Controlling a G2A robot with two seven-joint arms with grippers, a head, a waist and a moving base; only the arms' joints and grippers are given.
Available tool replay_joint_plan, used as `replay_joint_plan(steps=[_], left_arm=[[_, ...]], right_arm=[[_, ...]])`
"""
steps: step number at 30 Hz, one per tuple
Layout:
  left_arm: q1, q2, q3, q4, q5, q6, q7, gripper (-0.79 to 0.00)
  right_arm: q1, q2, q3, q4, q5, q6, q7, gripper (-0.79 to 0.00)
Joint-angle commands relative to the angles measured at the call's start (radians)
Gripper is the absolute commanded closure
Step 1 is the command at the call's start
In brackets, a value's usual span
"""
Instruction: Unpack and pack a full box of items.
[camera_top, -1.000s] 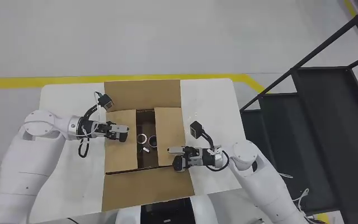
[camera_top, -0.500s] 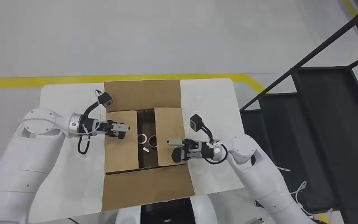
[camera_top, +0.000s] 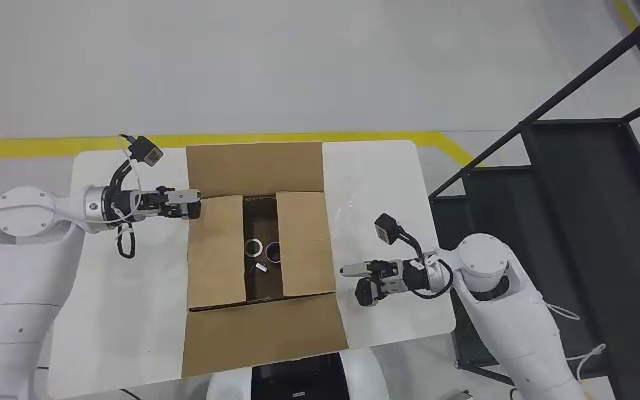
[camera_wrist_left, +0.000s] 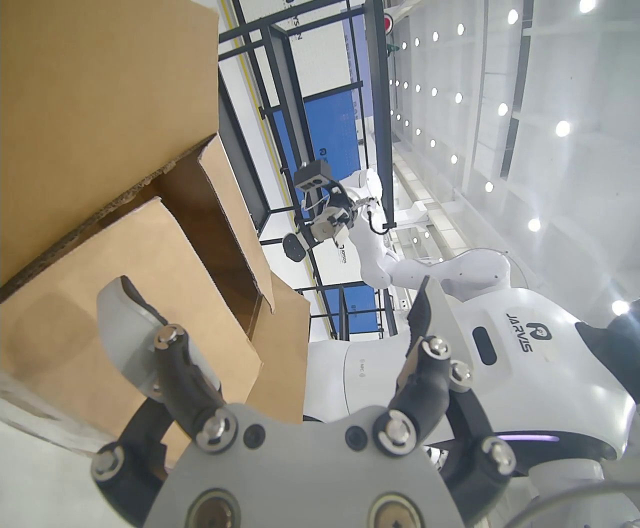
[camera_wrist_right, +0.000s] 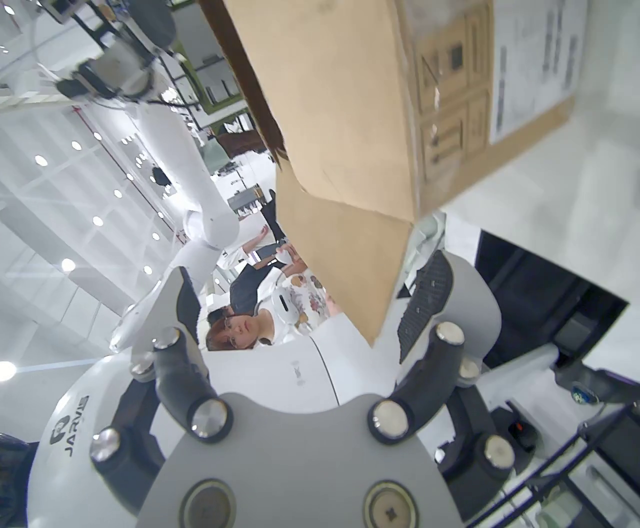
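My left pincer (camera_top: 192, 204) and right pincer (camera_top: 354, 282) gape empty beside the box (camera_top: 255, 170); its cardboard flaps (camera_top: 303, 245) look light, bendy, best pinched at free edges.

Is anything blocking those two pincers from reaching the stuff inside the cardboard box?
Yes. The left flap and right flap of the box partly cover its opening, leaving a narrow gap over the round items. The left pincer and right pincer, both open, sit outside those flaps.
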Motion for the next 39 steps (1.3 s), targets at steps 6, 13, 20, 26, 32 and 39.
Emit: replay_joint_plan(steps=[6,13,20,26,32,39], left_arm=[[0.024,0.017,-0.063,-0.020,0.020,0.003,0.013,-0.785],[0.050,0.034,-0.117,-0.046,0.038,0.012,0.015,-0.785],[0.077,0.048,-0.160,-0.069,0.059,0.027,0.013,-0.785],[0.092,0.054,-0.170,-0.074,0.067,0.031,0.024,-0.785],[0.097,0.054,-0.153,-0.081,0.072,0.032,0.030,-0.785],[0.095,0.056,-0.142,-0.073,0.074,0.028,0.025,-0.785]], right_arm=[[-0.095,0.014,-0.045,-0.061,-0.050,-0.011,0.025,-0.785],[-0.125,0.016,-0.119,-0.102,-0.069,-0.033,-0.043,-0.785],[-0.117,0.013,-0.133,-0.132,0.051,0.022,-0.131,-0.785],[-0.114,0.006,-0.085,-0.133,0.288,0.112,-0.231,-0.785],[-0.087,-0.006,-0.085,-0.097,0.467,0.116,-0.333,-0.785],[-0.030,-0.022,-0.138,-0.044,0.548,0.032,-0.465,-0.785]])
